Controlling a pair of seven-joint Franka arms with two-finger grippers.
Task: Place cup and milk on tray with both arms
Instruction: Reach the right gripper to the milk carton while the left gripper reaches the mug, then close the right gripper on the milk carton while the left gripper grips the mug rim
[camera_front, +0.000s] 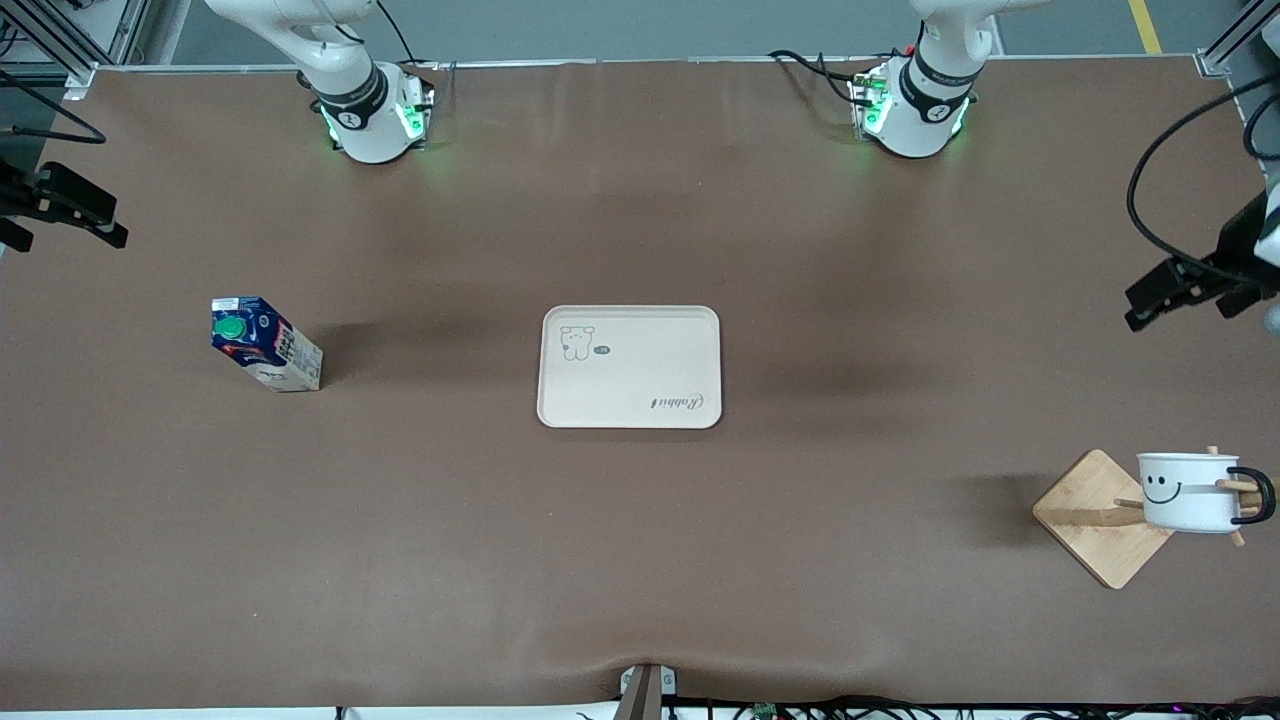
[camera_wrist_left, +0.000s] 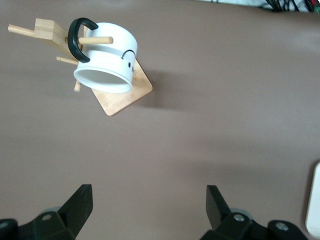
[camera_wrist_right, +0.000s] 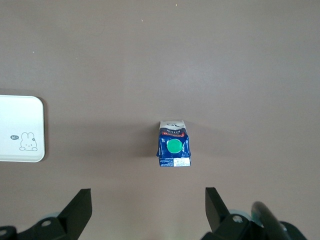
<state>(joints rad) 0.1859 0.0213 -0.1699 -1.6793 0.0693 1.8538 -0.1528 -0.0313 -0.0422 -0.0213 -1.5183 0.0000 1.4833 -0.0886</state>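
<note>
The cream tray (camera_front: 630, 367) lies flat at the table's middle. The blue milk carton (camera_front: 265, 343) stands upright toward the right arm's end, green cap up. The white smiley cup (camera_front: 1190, 492) hangs by its black handle on a peg of a wooden stand toward the left arm's end. My left gripper (camera_front: 1185, 305) is up in the air, open and empty; in its wrist view (camera_wrist_left: 149, 200) the cup (camera_wrist_left: 107, 57) is well ahead of it. My right gripper (camera_front: 60, 225) is also raised, open and empty (camera_wrist_right: 149, 202), with the milk (camera_wrist_right: 174, 145) just ahead of its fingers.
The wooden stand's square base (camera_front: 1100, 520) sits on the brown table mat, with pegs sticking out around the cup. The tray's edge shows in the left wrist view (camera_wrist_left: 315, 200) and its rabbit corner in the right wrist view (camera_wrist_right: 20, 127). A camera mount stands at the table's near edge (camera_front: 645, 690).
</note>
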